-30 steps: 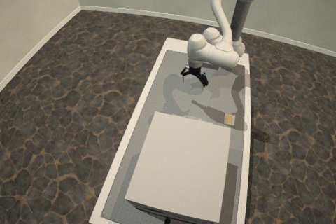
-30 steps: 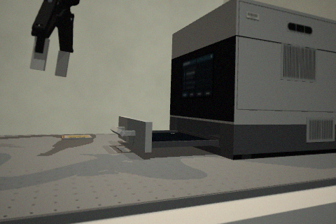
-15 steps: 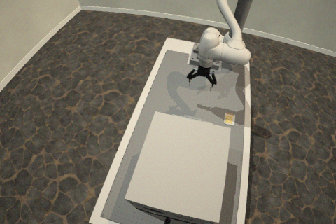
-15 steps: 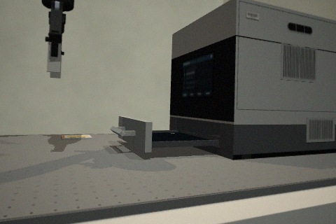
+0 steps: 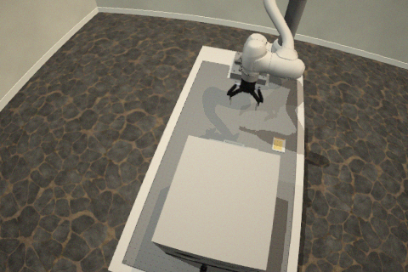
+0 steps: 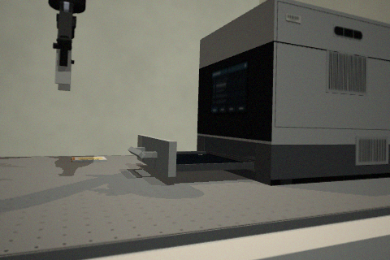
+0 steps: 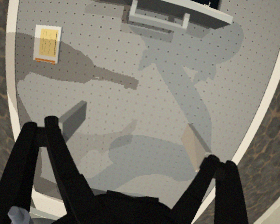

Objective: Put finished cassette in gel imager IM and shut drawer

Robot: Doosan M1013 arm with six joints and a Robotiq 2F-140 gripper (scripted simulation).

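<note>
The gel imager IM (image 5: 223,200) is a large grey box on the deck; it also shows in the side view (image 6: 296,101). Its drawer (image 6: 191,162) stands pulled out, with dark glass inside and a handle on its front panel (image 7: 157,16). The cassette FINISHED (image 5: 278,144) is a small yellow-orange card lying flat on the deck, apart from the drawer; it also shows in the side view (image 6: 88,158) and the wrist view (image 7: 47,43). My gripper (image 5: 245,94) (image 6: 62,71) hangs high above the deck, open and empty, well back from the drawer (image 7: 124,156).
The deck is a long grey perforated plate with a white rim (image 5: 178,106). The arm's base (image 5: 251,68) stands at the far end of the deck. The patterned floor lies around the table.
</note>
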